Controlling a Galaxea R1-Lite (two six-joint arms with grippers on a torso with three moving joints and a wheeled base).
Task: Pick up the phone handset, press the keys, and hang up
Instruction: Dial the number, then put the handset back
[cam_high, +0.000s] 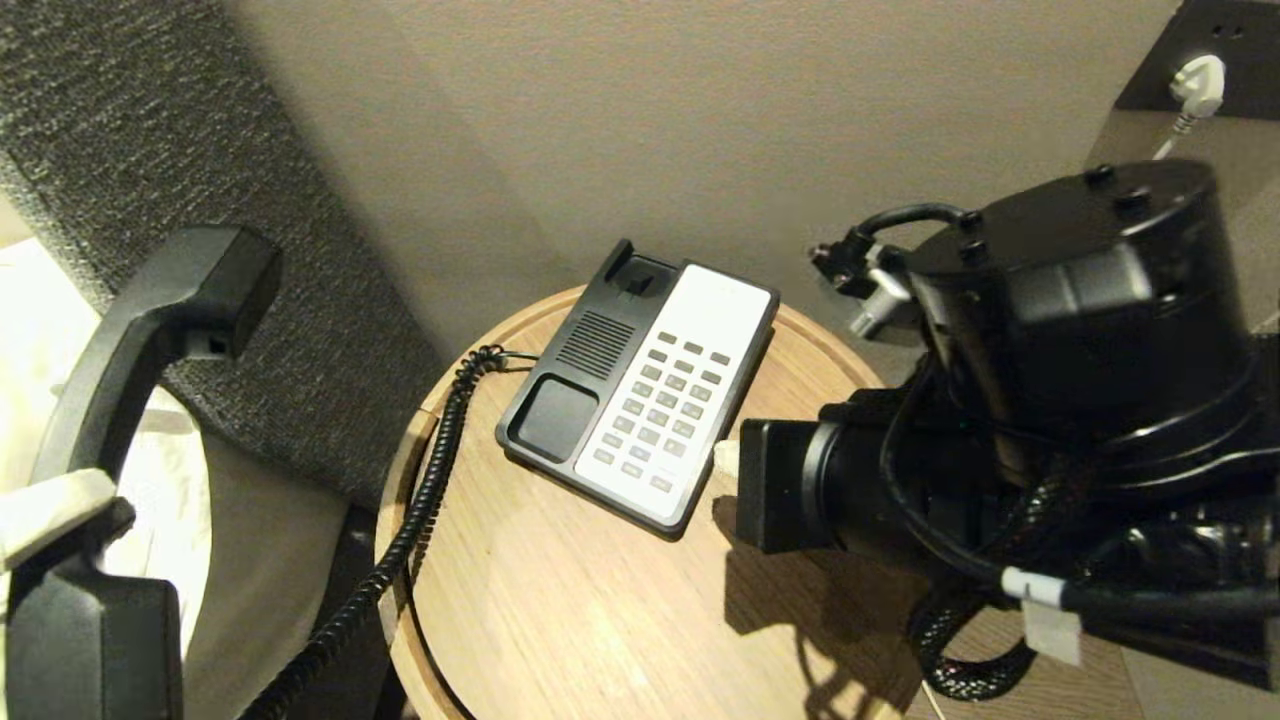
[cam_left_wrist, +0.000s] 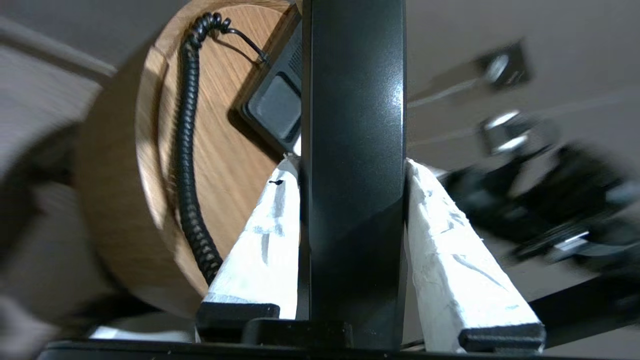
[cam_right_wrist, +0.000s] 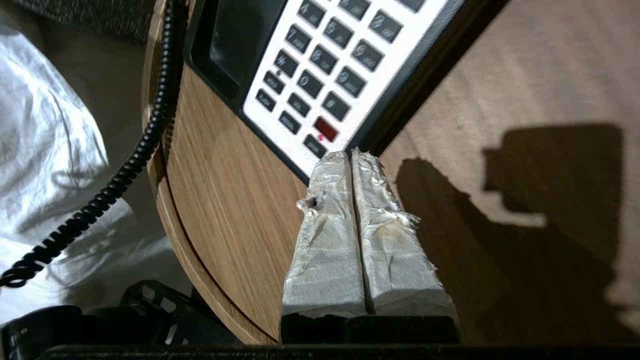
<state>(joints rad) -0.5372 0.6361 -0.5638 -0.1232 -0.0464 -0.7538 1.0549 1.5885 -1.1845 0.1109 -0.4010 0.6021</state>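
The black phone handset (cam_high: 130, 340) hangs lifted at the far left, off the table. My left gripper (cam_high: 50, 515) is shut on its middle, and the white-wrapped fingers (cam_left_wrist: 270, 235) press both sides of the handset (cam_left_wrist: 352, 125). Its coiled cord (cam_high: 420, 500) runs down past the table edge from the black-and-white phone base (cam_high: 560, 415), whose cradle is empty. My right gripper (cam_right_wrist: 350, 155) is shut on nothing. Its tips sit at the base's near edge, by the bottom row of keys (cam_right_wrist: 325, 65). The right gripper (cam_high: 727, 458) shows beside the keys (cam_high: 665, 400).
The base stands on a round wooden table (cam_high: 560, 600) against a beige wall. A grey upholstered panel (cam_high: 200, 120) and white bedding (cam_high: 170, 480) lie to the left. A wall socket with a white plug (cam_high: 1197, 85) is at the upper right. The right arm's bulk covers the table's right side.
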